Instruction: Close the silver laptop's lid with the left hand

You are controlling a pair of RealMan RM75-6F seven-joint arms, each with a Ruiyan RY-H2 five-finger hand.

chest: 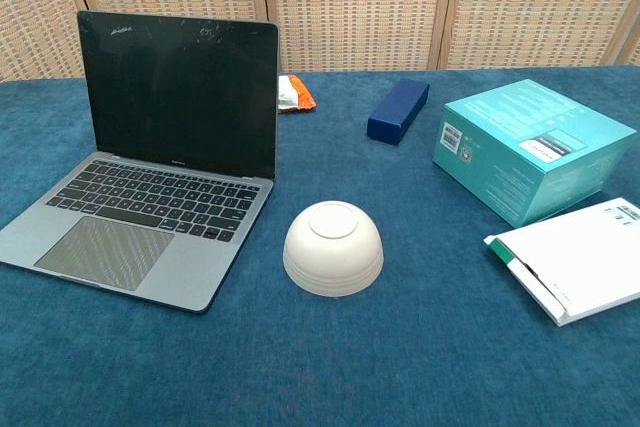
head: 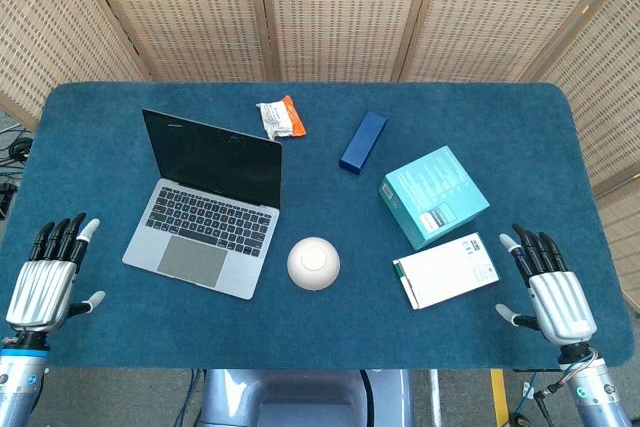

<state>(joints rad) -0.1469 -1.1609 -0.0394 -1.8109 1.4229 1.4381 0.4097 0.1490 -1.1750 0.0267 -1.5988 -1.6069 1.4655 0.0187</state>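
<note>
The silver laptop [head: 205, 207] stands open at the left of the counter [head: 420, 337], so the empty, wide-spread left robot hand [head: 45, 282] should be lifted behind the screen's top edge and the lid pushed down gently.

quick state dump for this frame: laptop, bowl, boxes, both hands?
silver laptop: lid open, screen dark
white bowl: upside down, beside the laptop
teal box: closed, flat on the table
white box: closed, lying flat
blue box: closed, lying flat
snack packet: lying behind the laptop
left robot hand: open, holds nothing
right robot hand: open, holds nothing
</note>
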